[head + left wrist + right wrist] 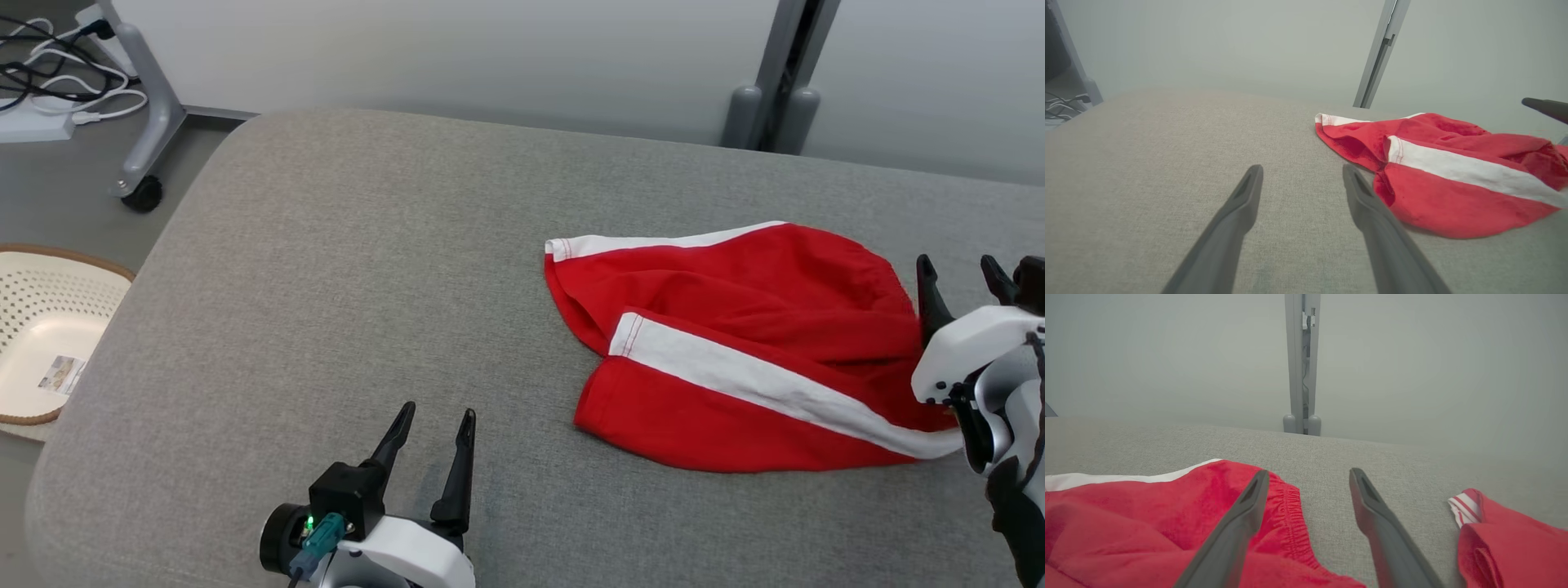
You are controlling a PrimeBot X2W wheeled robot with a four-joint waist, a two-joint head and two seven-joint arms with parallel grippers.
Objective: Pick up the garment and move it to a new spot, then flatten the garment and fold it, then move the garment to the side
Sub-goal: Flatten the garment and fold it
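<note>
Behind spread, empty right pincer [962,282], garment [735,343] end hidden, left pincer [437,416] spread, empty

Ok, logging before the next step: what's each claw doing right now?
Left claw: open, empty.
Right claw: open, gripping nothing, at the edge of the red shorts.

**Grey padded counter before a pale wall**

The counter [367,286], covered in grey woven cloth and rounded at its corners, takes up most of the frame. Along the top runs a pale wall [490,57], split at upper right by a grey post [784,73]. At upper left, the grey floor [49,196] carries a stand leg [151,106] on a black castor [143,194], tangled cables [49,73] and a white power strip [33,124]. A cream perforated basket [33,286] sits at the left edge. The light is soft and even.
</note>
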